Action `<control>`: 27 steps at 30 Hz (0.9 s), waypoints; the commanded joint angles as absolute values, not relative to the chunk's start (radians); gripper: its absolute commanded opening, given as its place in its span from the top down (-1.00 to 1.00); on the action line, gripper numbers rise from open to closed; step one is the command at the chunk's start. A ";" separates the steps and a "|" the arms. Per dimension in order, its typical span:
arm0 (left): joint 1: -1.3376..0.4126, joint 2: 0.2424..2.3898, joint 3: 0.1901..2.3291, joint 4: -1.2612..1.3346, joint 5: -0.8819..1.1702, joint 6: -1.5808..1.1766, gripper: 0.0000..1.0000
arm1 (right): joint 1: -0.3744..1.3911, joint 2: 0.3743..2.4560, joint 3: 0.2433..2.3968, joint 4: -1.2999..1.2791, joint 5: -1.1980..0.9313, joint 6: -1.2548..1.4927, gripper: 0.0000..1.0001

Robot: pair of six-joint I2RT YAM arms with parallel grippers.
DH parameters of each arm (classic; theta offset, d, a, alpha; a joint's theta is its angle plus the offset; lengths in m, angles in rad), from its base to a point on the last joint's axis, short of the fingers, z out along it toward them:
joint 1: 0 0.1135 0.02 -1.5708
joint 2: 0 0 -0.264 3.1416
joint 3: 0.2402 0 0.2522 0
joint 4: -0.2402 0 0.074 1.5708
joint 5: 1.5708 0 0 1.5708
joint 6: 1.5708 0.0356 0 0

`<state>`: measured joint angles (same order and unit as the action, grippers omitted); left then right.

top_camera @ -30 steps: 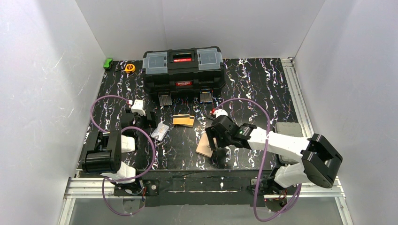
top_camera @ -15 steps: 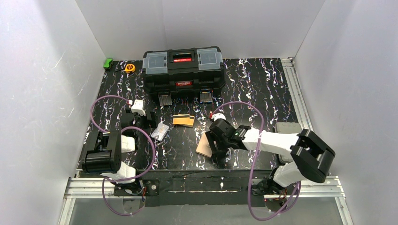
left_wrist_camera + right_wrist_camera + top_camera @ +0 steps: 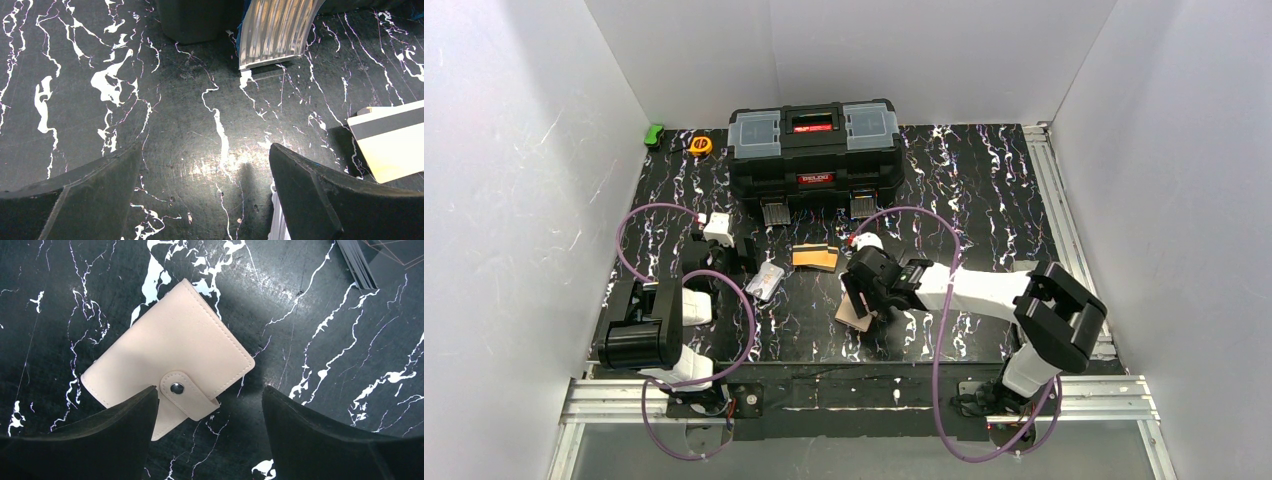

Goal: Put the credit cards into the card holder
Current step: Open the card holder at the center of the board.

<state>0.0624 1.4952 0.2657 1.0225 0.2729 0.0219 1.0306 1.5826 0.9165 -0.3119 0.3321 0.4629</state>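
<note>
Marbled table, closed card holder, right end effector spread above it

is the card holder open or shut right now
Shut: the card holder lies folded flat, its tab wrapped over the edge onto the front, no pockets showing.

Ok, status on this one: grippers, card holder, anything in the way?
Left gripper open, empty. Right gripper open, straddling the card holder. Holder snapped shut, flat on table. Striped card loose by left gripper; nothing blocking.
</note>
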 commanded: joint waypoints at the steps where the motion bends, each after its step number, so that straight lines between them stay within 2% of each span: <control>1: 0.067 1.485 0.284 1.037 0.270 0.026 -0.99 | 1.048 1.611 0.974 -0.341 0.377 0.485 -0.63; 11: 0.067 1.485 0.283 1.036 0.270 0.026 -0.99 | 1.063 1.662 0.991 -0.360 0.388 0.491 -0.58; 21: 0.066 1.485 0.284 1.037 0.270 0.026 -0.99 | 1.076 1.651 0.984 -0.364 0.384 0.497 -0.35; 27: 0.067 1.485 0.284 1.037 0.271 0.025 -0.99 | 1.106 1.646 0.972 -0.366 0.397 0.497 -0.33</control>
<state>0.0628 1.4952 0.2657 1.0218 0.2729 0.0223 1.0809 1.6451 0.9688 -0.3447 0.3790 0.4938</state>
